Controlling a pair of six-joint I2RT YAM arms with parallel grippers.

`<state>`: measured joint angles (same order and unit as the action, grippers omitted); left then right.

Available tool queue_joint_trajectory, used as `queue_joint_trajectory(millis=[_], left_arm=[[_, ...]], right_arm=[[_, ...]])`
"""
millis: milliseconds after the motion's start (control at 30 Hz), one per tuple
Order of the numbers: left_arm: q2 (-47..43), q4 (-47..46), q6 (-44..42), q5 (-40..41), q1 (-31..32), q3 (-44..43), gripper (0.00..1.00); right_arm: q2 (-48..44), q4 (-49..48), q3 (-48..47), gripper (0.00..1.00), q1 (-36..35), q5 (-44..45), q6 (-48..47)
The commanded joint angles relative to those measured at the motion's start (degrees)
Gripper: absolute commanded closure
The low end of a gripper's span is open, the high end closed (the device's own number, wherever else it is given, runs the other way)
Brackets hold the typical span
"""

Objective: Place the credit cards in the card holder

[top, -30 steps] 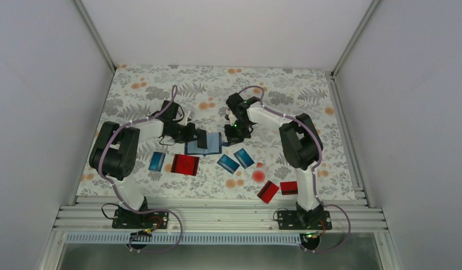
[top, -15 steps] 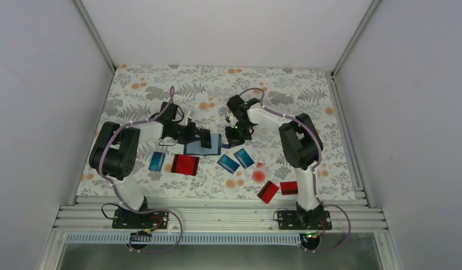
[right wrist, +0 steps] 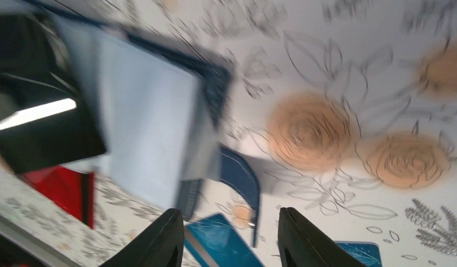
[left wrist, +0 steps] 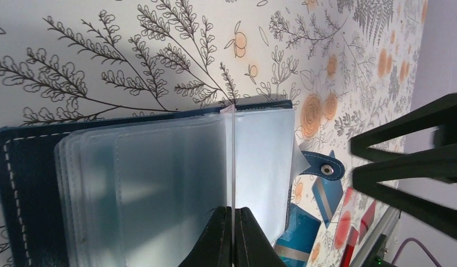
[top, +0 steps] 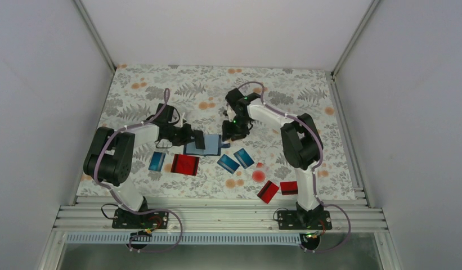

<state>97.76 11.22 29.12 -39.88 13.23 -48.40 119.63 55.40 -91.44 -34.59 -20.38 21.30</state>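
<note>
The navy card holder [top: 206, 145] lies open mid-table, its clear pocket sheets [left wrist: 159, 183] fanned. My left gripper [top: 198, 139] is shut on the edge of a black card, fingertips [left wrist: 219, 222] pinching it upright. The holder's closure tab [left wrist: 326, 165] sticks out to the right. My right gripper [top: 234, 133] hovers open just right of the holder, nothing between its fingers [right wrist: 169, 231]; the holder [right wrist: 148, 122] and tab [right wrist: 242, 178] lie ahead of it. Credit cards lie loose: blue [top: 157, 161], red [top: 185, 165], two blue [top: 228, 163] [top: 244, 158], two red [top: 268, 191] [top: 288, 188].
A small clear piece with a red dot [top: 258, 174] lies between the blue and red cards. The floral cloth [top: 161, 90] covers the table, enclosed by white walls. A metal rail [top: 217, 216] runs along the near edge by the arm bases.
The right gripper has opened and pulled slightly away from the holder. The left arm has drawn back a little to the left, still pinching the black card.
</note>
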Motion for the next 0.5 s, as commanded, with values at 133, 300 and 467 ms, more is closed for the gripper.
queue_joint_trajectory(millis=[133,300,467], left_arm=[[-2.54,1.82,-2.03,3.88,-0.4,0.26,0.98],[-1.76,1.33,-2.76,3.14,-0.4,0.48,0.98],[-0.97,0.23,-3.11,1.9,-0.4,1.1,0.98]], right_arm=[[-3.78,-2.89,-6.59,0.61,-0.02,-5.33,-0.43],[-1.46,-5.52,-5.04,0.76,-0.13,-10.51,-0.99],[0.77,-9.67,-2.17,0.9,-0.13,-14.49,-1.06]])
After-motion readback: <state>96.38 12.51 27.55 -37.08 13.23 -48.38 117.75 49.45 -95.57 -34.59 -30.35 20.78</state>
